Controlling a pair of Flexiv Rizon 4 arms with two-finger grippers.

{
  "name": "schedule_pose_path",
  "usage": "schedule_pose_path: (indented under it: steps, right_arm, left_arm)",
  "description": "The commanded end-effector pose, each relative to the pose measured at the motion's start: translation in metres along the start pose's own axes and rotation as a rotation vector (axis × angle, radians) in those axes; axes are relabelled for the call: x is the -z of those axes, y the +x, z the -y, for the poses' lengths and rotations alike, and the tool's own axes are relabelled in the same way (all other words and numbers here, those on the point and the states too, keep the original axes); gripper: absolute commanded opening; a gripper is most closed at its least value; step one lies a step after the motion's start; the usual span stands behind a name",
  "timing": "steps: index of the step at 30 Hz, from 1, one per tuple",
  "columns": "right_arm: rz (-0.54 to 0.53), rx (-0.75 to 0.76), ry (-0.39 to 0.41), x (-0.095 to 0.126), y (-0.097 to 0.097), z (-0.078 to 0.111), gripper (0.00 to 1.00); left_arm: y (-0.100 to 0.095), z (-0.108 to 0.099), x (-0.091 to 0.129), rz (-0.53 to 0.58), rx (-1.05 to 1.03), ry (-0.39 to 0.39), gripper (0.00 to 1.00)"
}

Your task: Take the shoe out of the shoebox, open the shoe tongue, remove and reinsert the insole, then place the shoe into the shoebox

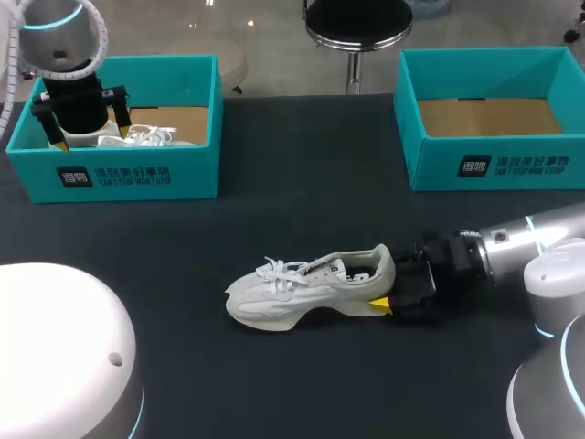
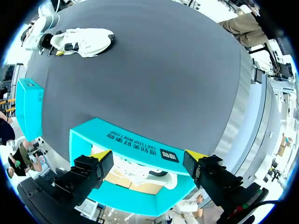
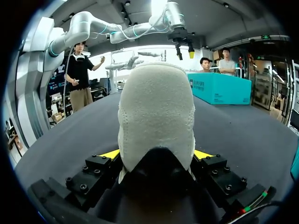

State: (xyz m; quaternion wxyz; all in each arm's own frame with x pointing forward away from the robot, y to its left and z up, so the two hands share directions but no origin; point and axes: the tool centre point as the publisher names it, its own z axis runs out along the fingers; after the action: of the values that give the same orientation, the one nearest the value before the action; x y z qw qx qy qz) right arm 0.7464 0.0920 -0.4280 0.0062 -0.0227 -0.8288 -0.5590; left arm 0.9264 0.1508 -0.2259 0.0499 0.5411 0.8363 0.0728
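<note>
**Head view.** Found the shoe (image 1: 311, 288) resting on its sole near the middle of the table (image 1: 302, 210), outside both boxes, toe toward the left arm's side. Found the right gripper (image 1: 402, 294) clamped on the heel, low at table level; judged a bracing hold, so that tongue and insole could be worked by the other arm. Saw the left gripper (image 1: 91, 137) hanging over the left box (image 1: 119, 169), fingers spread, nothing in them. Noted a second shoe (image 1: 151, 137) inside that box and only bare card in the right box (image 1: 494, 165).

**Left wrist view.** Confirmed the left gripper (image 2: 149, 156) wide apart and empty, above the left box (image 2: 135, 144), well away from the shoe (image 2: 84, 41). Judged it not yet placed to reach the tongue.

**Right wrist view.** Saw the heel of the shoe (image 3: 156, 102) between the fingers of the right gripper (image 3: 156, 154), touched from both sides, toe pointing away. Judged the grip square and steady.
</note>
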Motion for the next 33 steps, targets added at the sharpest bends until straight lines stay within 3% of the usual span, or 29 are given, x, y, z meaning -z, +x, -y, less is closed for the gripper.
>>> schedule_pose_path:
  steps: [1,9,11,17,19,25,33]
  right_arm:
    - [0.002,-0.001,0.002,-0.007,0.001,0.004,0.0]
    - [0.002,-0.001,0.002,-0.007,0.001,0.004,0.0]
    - [0.002,-0.001,0.002,-0.007,0.001,0.004,0.0]
    - [0.002,-0.001,0.002,-0.007,0.001,0.004,0.0]
    - [0.002,-0.001,0.002,-0.007,0.001,0.004,0.0]
    - [0.002,-0.001,0.002,-0.007,0.001,0.004,0.0]
    - [0.002,-0.001,0.002,-0.007,0.001,0.004,0.0]
  left_arm:
    - [-0.02,0.007,0.001,-0.111,0.372,0.028,1.0]
    - [-0.039,0.035,0.011,-0.175,0.839,0.06,1.0]
    - [-0.043,0.046,0.013,-0.179,0.929,0.038,1.0]
    - [-0.057,0.086,0.014,-0.208,1.127,0.087,1.0]
    - [-0.062,0.1,0.012,-0.21,1.185,0.058,1.0]
    - [-0.079,0.138,0.008,-0.252,1.188,0.063,1.0]
    - [-0.079,0.138,0.008,-0.252,1.188,0.063,1.0]
